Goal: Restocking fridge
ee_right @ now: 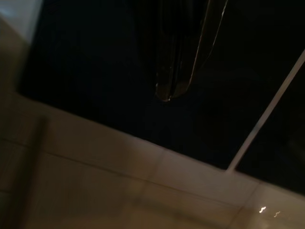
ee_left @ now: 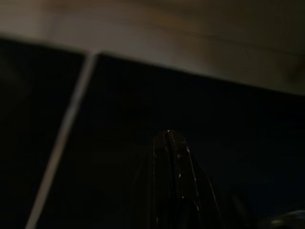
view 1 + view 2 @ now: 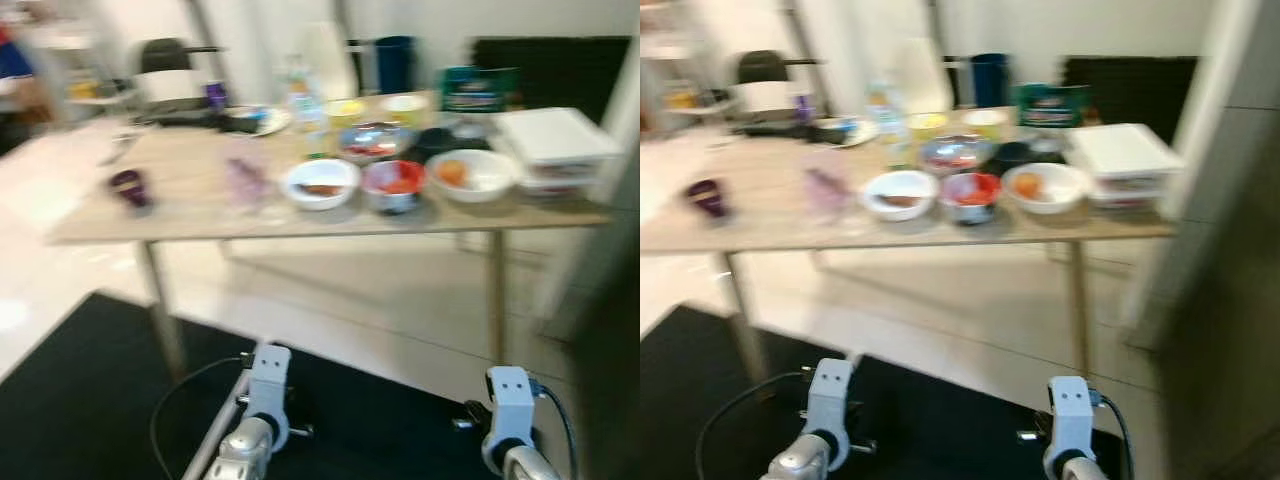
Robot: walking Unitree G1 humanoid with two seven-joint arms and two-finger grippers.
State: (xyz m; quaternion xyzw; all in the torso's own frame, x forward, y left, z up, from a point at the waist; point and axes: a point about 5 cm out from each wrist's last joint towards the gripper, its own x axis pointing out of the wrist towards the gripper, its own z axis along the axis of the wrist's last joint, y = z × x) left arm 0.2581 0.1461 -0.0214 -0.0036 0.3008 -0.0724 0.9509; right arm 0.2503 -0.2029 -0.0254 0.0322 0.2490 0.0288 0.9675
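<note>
The eye views are blurred. A wooden table [image 3: 200, 215] ahead holds a white bowl of dark food [image 3: 320, 183], a metal bowl of red food [image 3: 393, 185], a white bowl with something orange [image 3: 470, 173], a clear bottle [image 3: 305, 110] and stacked white lidded containers [image 3: 555, 145]. Both silver arms hang low before me, left arm [image 3: 268, 385] and right arm [image 3: 508, 400]. In the wrist views my left gripper [image 2: 169, 137] and right gripper [image 1: 167, 96] are shut and hold nothing, above the black mat.
A black mat [image 3: 80, 400] lies under me, with pale tiled floor [image 3: 350, 300] between it and the table. A purple cup [image 3: 130, 187] and a glass [image 3: 245, 182] stand at the table's left. A dark upright edge [image 3: 610, 350] rises close on the right.
</note>
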